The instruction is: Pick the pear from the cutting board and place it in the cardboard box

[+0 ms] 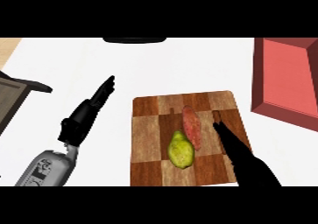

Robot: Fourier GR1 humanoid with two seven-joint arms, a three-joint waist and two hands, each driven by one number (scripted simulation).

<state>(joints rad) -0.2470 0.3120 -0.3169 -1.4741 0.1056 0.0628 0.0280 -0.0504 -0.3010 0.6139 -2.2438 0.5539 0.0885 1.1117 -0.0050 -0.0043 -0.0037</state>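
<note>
Pear [180,151], yellow-green, lies on the cutting board [148,131], in its lower middle part, with the narrow end pointing away from the robot. A reddish sweet potato [192,124] lies lengthwise against the pear's upper right side. It takes up the strip of board between the pear's top and the right robot hand [242,153], so it crowds the pear on that side.

The right robot hand comes in from the lower right over the board's right part. Its fingers are straight and together, pointing up and slightly left, and it holds nothing. It is near the pear but apart from it, and its fingertips [217,125] are just beside the sweet potato.

The left robot hand [83,116] is over the bare white worktop [154,70], left of the board. Its fingers are stretched straight toward the upper right and it has hold of nothing. Its grey forearm [48,168] runs down to the lower left edge.

A red box [264,74], open at the top, stands at the right, well apart from the pear and beyond the board's upper right corner. A grey-brown container [6,103] with a dark rim is cut off by the left edge. Neither one plainly shows itself as cardboard. A dark object [134,40] shows at the far edge of the worktop, but most of it is out of view.
</note>
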